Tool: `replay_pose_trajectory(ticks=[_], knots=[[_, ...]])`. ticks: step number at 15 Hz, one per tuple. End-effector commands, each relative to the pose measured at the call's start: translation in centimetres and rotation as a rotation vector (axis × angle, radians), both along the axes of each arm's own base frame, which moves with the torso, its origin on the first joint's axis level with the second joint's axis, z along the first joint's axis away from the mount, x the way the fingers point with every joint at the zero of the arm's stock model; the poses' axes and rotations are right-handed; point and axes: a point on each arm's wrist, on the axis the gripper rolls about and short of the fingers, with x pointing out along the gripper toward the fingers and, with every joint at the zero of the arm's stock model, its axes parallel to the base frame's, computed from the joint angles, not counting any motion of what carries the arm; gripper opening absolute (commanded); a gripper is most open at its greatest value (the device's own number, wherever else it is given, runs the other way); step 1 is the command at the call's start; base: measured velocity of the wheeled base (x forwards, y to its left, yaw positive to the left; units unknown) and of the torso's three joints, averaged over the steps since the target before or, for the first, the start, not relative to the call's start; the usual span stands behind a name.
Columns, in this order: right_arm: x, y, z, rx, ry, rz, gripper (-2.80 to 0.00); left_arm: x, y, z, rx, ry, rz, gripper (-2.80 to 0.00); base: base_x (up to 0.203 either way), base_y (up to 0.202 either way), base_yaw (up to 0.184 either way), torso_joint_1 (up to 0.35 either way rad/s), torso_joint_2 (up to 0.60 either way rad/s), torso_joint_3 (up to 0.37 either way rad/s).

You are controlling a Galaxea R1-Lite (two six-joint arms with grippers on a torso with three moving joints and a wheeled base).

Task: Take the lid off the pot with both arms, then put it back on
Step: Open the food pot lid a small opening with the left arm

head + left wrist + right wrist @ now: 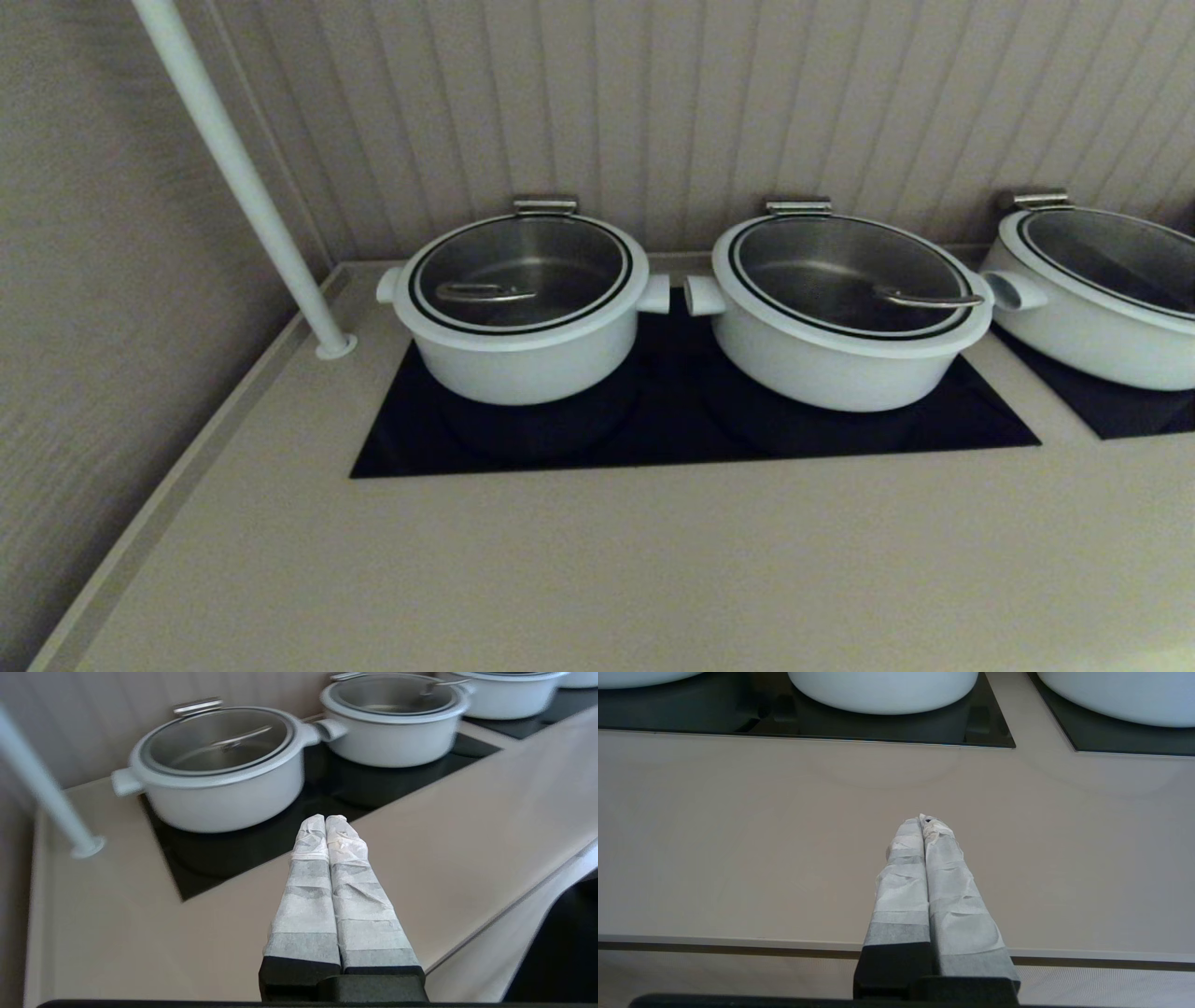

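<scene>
The pot [523,359] is white and steep-sided with two stub handles, and stands at the left of the black hob [672,429]. The lid [520,271], glass with a white rim and a wire loop handle [485,293], sits closed on it. A steel hinge bracket [545,204] is at its back. Pot [224,798] and lid [217,742] also show in the left wrist view. My left gripper [325,819] is shut and empty over the counter, short of the pot. My right gripper [923,821] is shut and empty over the counter's front part. Neither gripper shows in the head view.
Two wider flaring white pots with lids stand to the right, one [845,359] on the same hob and one [1092,327] on a second hob. A slanted white pole [243,177] meets the counter at the back left. The beige counter [597,569] stretches in front.
</scene>
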Motion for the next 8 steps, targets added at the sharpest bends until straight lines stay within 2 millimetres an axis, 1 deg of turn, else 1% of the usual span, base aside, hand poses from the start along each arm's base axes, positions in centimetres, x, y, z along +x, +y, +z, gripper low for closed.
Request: replay_pose_trajectory(ticks=[1, 4, 6, 8], knots=[[0.0, 0.0, 0.0, 0.000, 0.001, 0.000, -2.80, 1.6, -0.1, 1.4, 0.003, 0.055, -0.021, -2.80, 0.000, 0.000, 0.000, 0.000, 0.00, 0.000], [0.0, 0.0, 0.0, 0.000, -0.001, 0.001, -2.80, 2.9, -0.2, 2.9, 0.008, 0.085, -0.089, -2.80, 0.000, 0.000, 0.000, 0.000, 0.00, 0.000], [0.0, 0.0, 0.0, 0.000, 0.001, 0.000, -2.80, 3.9, -0.3, 3.4, 0.010, 0.118, -0.138, -2.80, 0.000, 0.000, 0.000, 0.000, 0.00, 0.000], [0.0, 0.0, 0.0, 0.000, 0.000, 0.001, -2.80, 4.3, -0.4, 3.6, 0.014, 0.135, -0.229, -2.80, 0.000, 0.000, 0.000, 0.000, 0.00, 0.000]])
